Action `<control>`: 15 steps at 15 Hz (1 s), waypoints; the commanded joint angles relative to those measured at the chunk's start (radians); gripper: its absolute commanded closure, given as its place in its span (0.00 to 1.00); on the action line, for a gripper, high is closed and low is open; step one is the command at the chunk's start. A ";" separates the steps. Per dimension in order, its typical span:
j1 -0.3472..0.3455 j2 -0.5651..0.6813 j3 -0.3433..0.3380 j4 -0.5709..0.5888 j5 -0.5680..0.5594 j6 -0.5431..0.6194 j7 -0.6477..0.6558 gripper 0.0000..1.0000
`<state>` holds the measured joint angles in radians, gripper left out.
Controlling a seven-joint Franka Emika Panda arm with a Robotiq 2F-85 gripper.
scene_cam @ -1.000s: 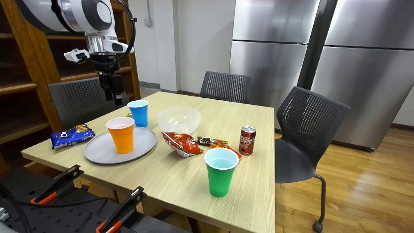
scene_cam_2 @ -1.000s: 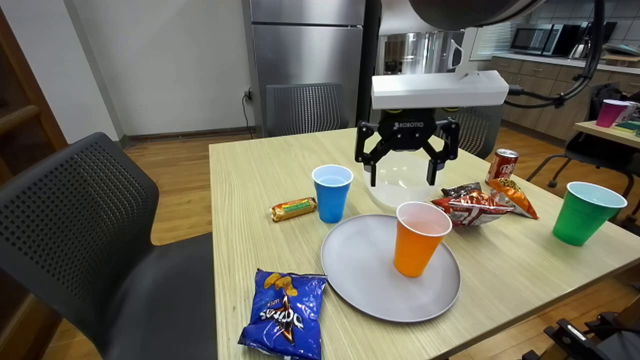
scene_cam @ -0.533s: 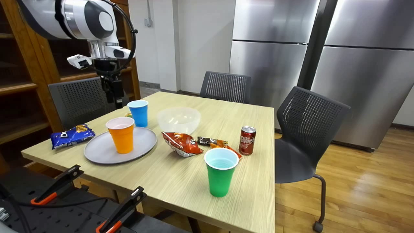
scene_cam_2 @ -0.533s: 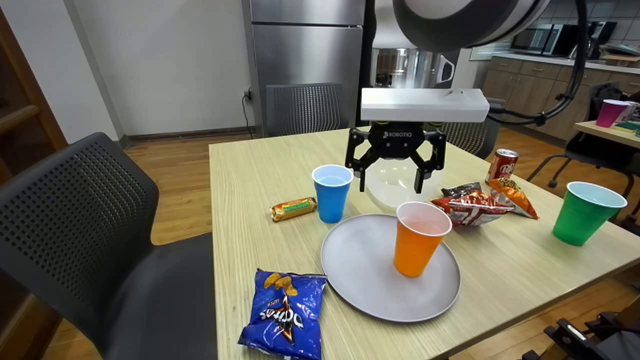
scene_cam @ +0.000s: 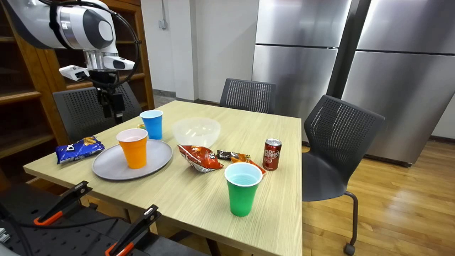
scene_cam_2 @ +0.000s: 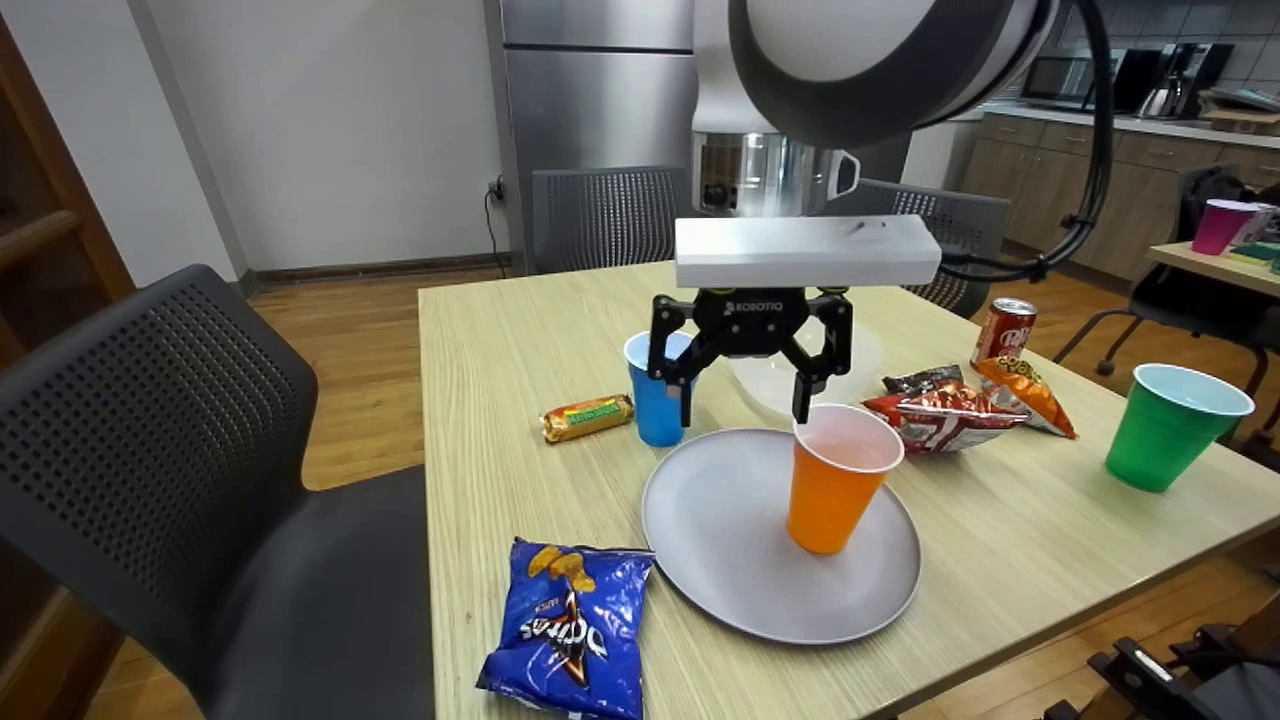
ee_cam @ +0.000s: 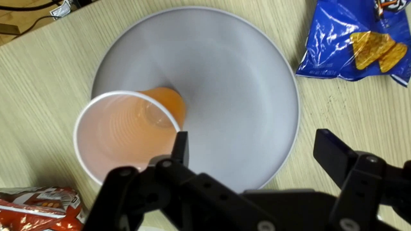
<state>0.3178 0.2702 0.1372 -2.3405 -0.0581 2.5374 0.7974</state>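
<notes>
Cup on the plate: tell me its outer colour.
The cup is orange on the outside, seen best in an exterior view.

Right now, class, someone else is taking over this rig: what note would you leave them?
Gripper: open, empty. In the wrist view one finger overlaps the rim of the orange cup; contact unclear.
Things: that cup stands upright on the plate; Doritos bag, blue cup and bowl are near it.
Done: gripper open, close to the orange cup.
Left: any grasp, it seems; nothing is held yet.
</notes>
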 commanded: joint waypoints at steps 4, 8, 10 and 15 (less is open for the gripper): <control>0.039 0.063 0.047 0.049 0.015 -0.010 -0.076 0.00; 0.060 0.106 0.072 0.078 0.021 -0.011 -0.135 0.00; 0.073 0.132 0.081 0.097 0.020 -0.017 -0.167 0.00; 0.114 0.206 0.092 0.158 0.019 -0.035 -0.243 0.00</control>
<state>0.4140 0.4280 0.2176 -2.2442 -0.0578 2.5361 0.6182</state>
